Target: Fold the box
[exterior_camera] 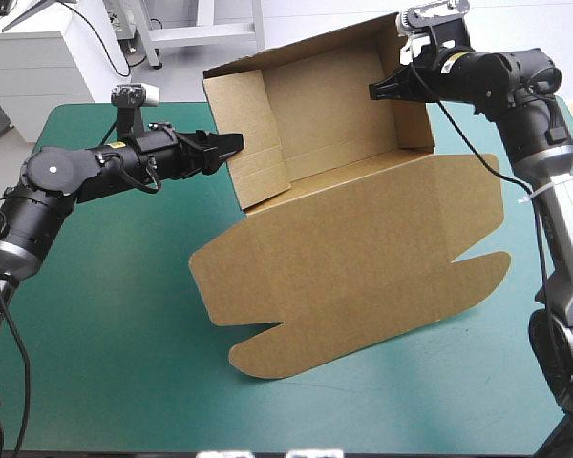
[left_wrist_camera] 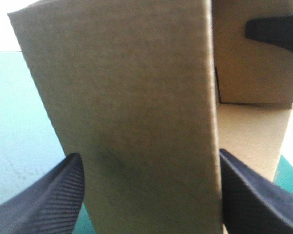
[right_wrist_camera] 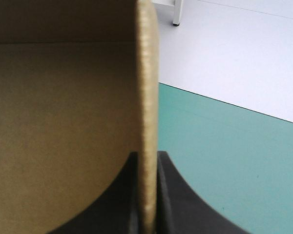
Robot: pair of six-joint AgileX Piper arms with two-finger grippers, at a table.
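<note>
While right gripper (right_wrist_camera: 147,163) pinched box (exterior_camera: 353,239) at right wall, left gripper (left_wrist_camera: 149,157) held fingers (left_wrist_camera: 49,195) spread wide astride left wall.

1. The high view looks forward and down from above and behind the robot. The teal-green table (exterior_camera: 105,315) fills most of it, its far edge near the top, and the box (exterior_camera: 344,239) and both arms are seen from well off.
2. The left wrist view looks along the left gripper (exterior_camera: 234,145) and across the box. It is so near that one brown wall fills the space between the black fingers (left_wrist_camera: 44,200).
3. The right wrist view looks along the right gripper (exterior_camera: 374,92), very near and edge-on to a box wall, with the table cover beyond.
4. All three views share the box. The left wrist view also catches a finger of the right gripper at the far wall.
</note>
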